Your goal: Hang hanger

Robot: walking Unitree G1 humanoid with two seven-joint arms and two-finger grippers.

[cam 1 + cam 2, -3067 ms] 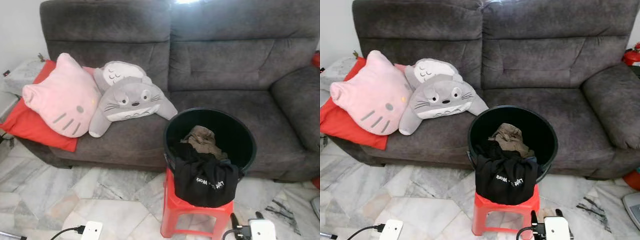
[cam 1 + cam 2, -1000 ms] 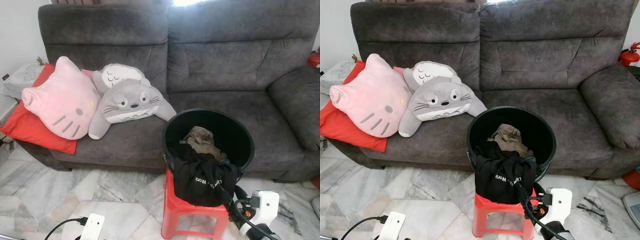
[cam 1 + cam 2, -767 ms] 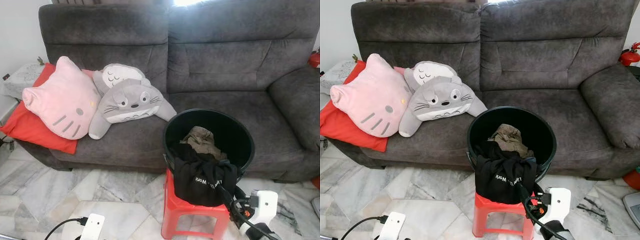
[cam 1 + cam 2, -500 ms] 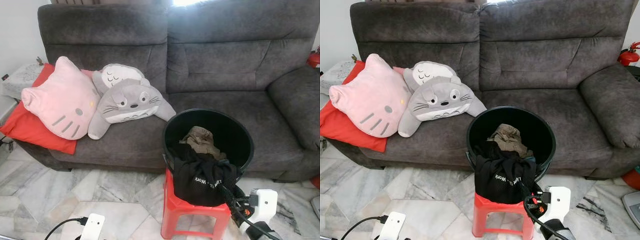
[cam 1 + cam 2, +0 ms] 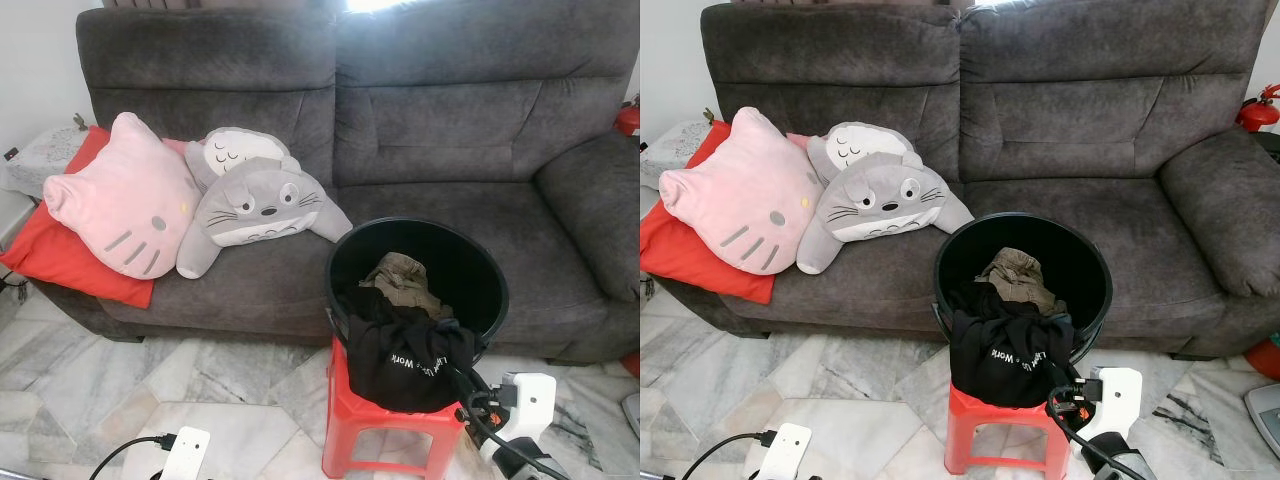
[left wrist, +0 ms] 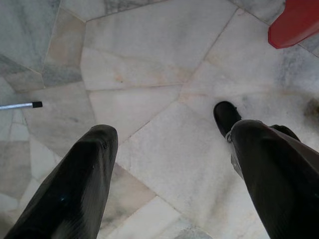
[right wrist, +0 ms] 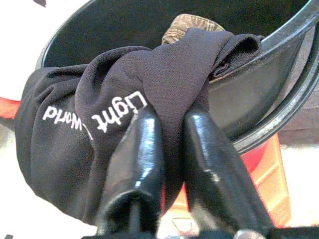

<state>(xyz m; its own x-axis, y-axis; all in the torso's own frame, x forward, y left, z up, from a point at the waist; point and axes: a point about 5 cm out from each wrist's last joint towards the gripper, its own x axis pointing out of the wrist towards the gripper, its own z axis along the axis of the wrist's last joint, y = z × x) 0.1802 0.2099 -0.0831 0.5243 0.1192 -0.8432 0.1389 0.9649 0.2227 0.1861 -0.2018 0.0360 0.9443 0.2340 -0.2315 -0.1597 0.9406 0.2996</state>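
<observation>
One grey sofa [image 5: 420,130]. On it, three plush cushions: one pink cat-face cushion [image 5: 125,195] and two grey round-bellied creature cushions, one with open eyes [image 5: 262,205] and one with curved marks on a white belly behind it. One red cushion [image 5: 60,245] under the pink one. One black bucket [image 5: 470,270] on one red plastic stool [image 5: 385,425]. Two garments at the bucket: one black shirt with white lettering [image 7: 114,129] draped over the rim, one brown garment [image 5: 405,280] inside. Two grippers: one left gripper [image 6: 169,169], one right gripper [image 7: 169,144]
</observation>
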